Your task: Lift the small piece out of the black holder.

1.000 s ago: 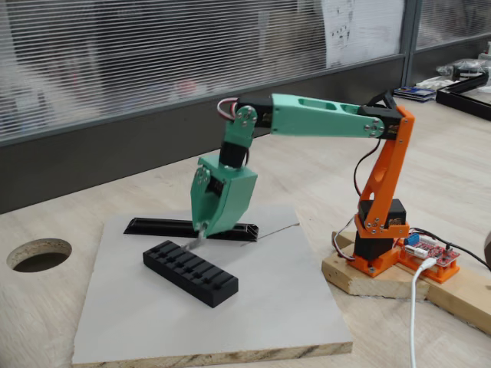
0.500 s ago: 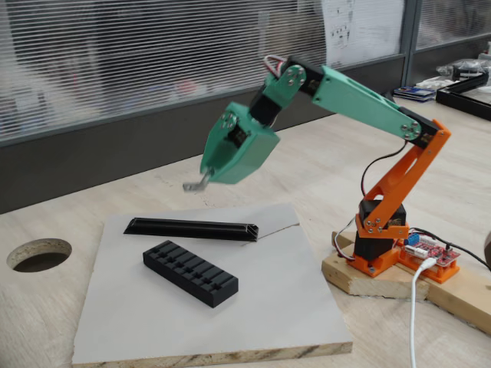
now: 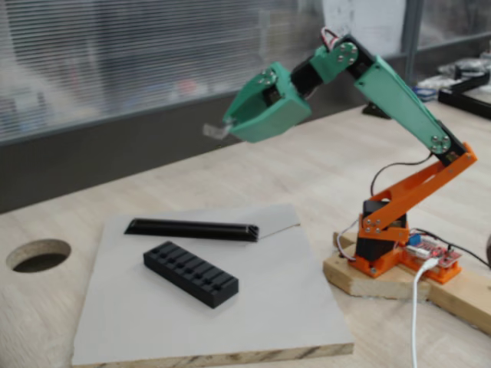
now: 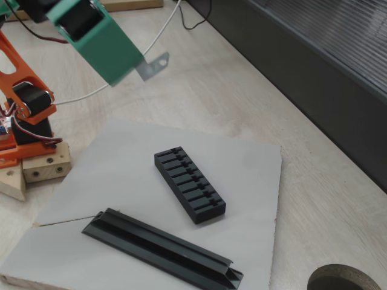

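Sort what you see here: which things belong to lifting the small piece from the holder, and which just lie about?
Belong:
- small metal tab, held in the gripper
- slotted black holder

Lying about:
- long black rail
- grey board
- table hole

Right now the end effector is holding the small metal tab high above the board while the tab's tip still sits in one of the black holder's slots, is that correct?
Not quite. The end effector does hold the small metal tab high above the board, but the tab is clear of the black holder; in both fixed views it hangs in the air, well apart from the slots.
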`<state>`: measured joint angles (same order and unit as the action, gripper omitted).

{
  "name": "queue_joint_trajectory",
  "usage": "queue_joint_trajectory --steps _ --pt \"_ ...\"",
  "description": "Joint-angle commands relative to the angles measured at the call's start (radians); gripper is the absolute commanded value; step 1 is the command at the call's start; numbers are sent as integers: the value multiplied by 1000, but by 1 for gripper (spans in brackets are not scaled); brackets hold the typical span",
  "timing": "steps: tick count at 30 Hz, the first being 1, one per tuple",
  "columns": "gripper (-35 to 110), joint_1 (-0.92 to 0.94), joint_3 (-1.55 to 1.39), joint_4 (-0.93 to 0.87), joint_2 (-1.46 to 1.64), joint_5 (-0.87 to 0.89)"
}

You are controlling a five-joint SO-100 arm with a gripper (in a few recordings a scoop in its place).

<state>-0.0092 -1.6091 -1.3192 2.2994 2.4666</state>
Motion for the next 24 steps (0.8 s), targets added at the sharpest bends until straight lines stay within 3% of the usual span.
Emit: queue_joint_trajectory --steps 1,24 --pt "7 0 18 0 69 11" --pt "7 -2 6 -8 120 2"
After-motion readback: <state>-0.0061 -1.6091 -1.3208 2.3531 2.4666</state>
